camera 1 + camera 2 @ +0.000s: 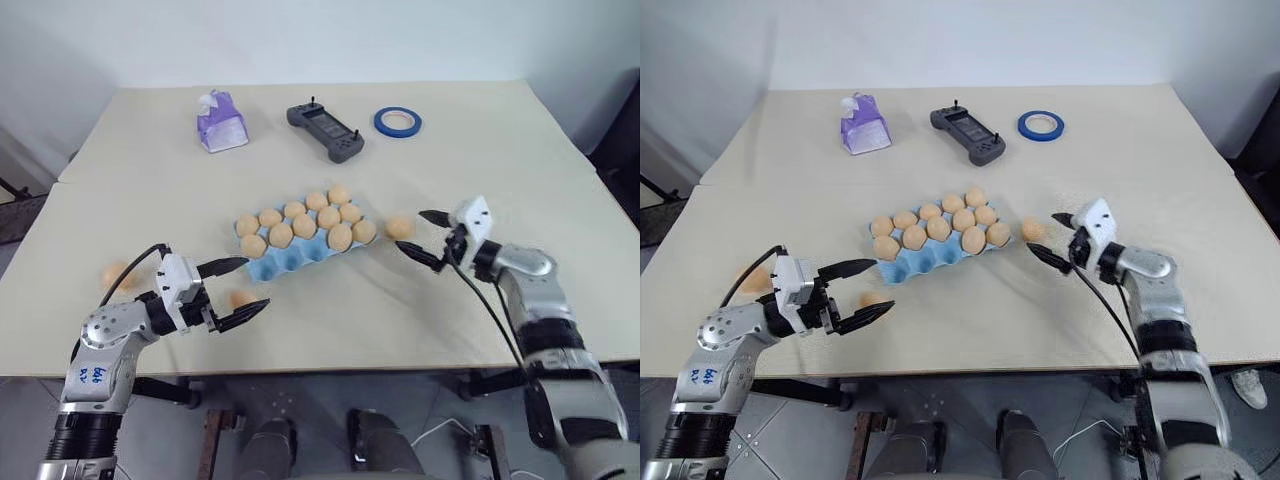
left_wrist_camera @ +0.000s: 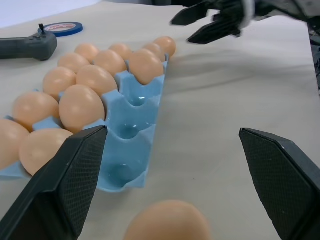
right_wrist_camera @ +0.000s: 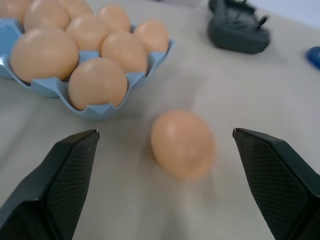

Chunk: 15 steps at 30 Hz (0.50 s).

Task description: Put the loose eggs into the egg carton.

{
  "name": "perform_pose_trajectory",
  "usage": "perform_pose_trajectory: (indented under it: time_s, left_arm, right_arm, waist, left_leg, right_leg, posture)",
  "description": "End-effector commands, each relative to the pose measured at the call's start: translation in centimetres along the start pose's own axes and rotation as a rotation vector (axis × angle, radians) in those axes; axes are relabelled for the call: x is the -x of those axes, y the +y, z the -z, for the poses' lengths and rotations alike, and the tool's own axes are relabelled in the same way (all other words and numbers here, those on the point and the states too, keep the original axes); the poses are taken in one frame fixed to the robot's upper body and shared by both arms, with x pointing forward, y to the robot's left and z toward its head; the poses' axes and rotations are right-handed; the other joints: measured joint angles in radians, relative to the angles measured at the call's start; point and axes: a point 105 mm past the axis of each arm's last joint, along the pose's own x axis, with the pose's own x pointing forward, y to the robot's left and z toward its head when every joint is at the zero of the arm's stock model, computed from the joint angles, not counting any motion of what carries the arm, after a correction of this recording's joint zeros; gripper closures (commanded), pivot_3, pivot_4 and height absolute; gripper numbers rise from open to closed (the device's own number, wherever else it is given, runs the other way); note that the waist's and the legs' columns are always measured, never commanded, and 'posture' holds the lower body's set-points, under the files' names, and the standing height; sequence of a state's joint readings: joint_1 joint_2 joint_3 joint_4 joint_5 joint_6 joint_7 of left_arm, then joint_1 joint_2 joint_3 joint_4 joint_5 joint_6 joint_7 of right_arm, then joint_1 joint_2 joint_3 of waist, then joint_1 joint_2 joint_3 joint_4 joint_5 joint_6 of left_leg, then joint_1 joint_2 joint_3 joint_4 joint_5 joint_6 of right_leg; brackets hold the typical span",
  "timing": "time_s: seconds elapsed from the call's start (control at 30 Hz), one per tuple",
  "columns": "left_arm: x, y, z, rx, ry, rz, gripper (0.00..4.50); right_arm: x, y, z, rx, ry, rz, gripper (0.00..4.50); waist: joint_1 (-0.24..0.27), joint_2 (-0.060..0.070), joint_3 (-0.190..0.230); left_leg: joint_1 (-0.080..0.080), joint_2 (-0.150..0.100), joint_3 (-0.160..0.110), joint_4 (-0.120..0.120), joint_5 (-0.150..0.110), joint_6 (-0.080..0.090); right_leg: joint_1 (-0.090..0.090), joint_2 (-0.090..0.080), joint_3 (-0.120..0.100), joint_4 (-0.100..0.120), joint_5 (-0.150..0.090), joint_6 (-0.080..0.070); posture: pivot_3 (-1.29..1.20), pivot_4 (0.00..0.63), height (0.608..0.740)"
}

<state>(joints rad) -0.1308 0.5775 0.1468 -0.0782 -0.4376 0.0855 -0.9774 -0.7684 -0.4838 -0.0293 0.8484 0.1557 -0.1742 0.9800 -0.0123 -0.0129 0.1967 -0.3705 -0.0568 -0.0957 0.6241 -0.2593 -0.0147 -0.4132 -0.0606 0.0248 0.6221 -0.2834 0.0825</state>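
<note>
Egg carton: the egg carton lay mid-table, long axis running from near-left to far-right; most cups were filled, and three cups at the near-left end of the front row stood empty.
Loose egg, right: one loose egg rested on the table just beside the carton's right end, apart from it.
Loose egg, near: a second loose egg lay in front of the carton's near-left end.
Loose egg, far left: a third loose egg lay well apart, toward the table's left edge.
Right gripper: the right gripper had its fingers spread wide, empty, pointing level toward the right-hand egg, which lay directly ahead between the line of its fingers but not yet within them.
Left gripper: the left gripper was likewise spread wide and empty, with the near egg just ahead of it.
Governing relation: each arm had its own nearest egg.
Judgement: the right arm's grasp appeared next, requiring a short forward advance.
</note>
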Motion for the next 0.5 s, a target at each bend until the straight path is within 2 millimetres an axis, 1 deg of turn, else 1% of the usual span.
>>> perform_pose_trajectory:
  time_s: [0.03,0.1,0.13,0.17,0.3,0.37,0.5]
  left_arm:
    - [0.1,-0.2,-1.0,-0.033,-0.026,-0.005,0.0]
    - [0.2,-0.1,-1.2,-0.041,-0.03,-0.016,0.0]
    - [0.2,-0.1,-1.2,-0.046,-0.029,-0.019,0.0]
    - [0.3,-0.1,-1.3,-0.049,-0.029,-0.022,0.0]
    - [0.4,0.0,-1.3,-0.052,-0.03,-0.038,0.0]
    - [0.4,-0.1,-1.3,-0.05,-0.031,-0.046,0.0]
    - [0.6,-0.2,-1.2,-0.042,-0.032,-0.056,0.0]
  right_arm:
    - [-0.8,-0.5,0.0,0.018,0.016,0.01,0.02]
    - [-1.4,-0.6,0.0,0.0,0.007,0.015,0.02]
    - [-1.5,-0.7,-0.2,-0.007,-0.008,0.02,0.39]
    - [-1.6,-0.6,-0.3,-0.011,-0.015,0.014,0.56]
    - [-1.9,-0.4,-0.5,0.017,-0.02,-0.002,1.92]
    - [-1.8,-0.4,-0.9,0.027,-0.044,-0.007,2.56]
    - [-1.4,-1.0,-1.9,0.084,-0.064,0.022,2.56]
  waist:
    - [0.0,0.0,0.0]
    - [-0.001,0.0,0.0]
    - [-0.001,0.0,0.0]
    - [-0.002,0.0,0.0]
    - [-0.009,0.0,0.0]
    - [-0.015,0.0,0.0]
    - [-0.02,0.0,0.0]
  left_leg:
    - [0.0,0.0,0.0,-0.001,0.0,0.0]
    - [-0.001,0.0,0.0,-0.001,-0.001,0.0]
    - [-0.001,0.0,0.001,-0.001,-0.001,0.0]
    - [-0.001,0.0,0.001,-0.002,-0.001,0.0]
    - [0.0,0.0,0.001,-0.002,-0.001,0.0]
    - [0.0,0.0,0.001,-0.002,-0.001,0.0]
    - [0.001,0.0,0.003,-0.001,-0.001,0.0]
  right_leg:
    - [0.0,0.0,0.0,-0.001,0.0,0.0]
    - [0.0,0.0,0.0,-0.002,0.0,0.0]
    - [0.0,0.0,0.001,-0.002,0.0,0.0]
    - [-0.001,0.0,0.001,-0.002,0.0,0.0]
    - [-0.001,0.0,0.001,-0.002,0.0,0.0]
    - [-0.001,0.0,0.002,-0.001,0.0,0.0]
    - [-0.001,0.001,0.003,0.0,0.0,0.001]
  posture:
    - [0.0,0.15,0.74]
    - [0.0,0.15,0.74]
    - [0.0,0.15,0.74]
    - [0.0,0.15,0.74]
    - [0.0,0.15,0.74]
    - [0.0,0.15,0.74]
    - [0.0,0.15,0.74]
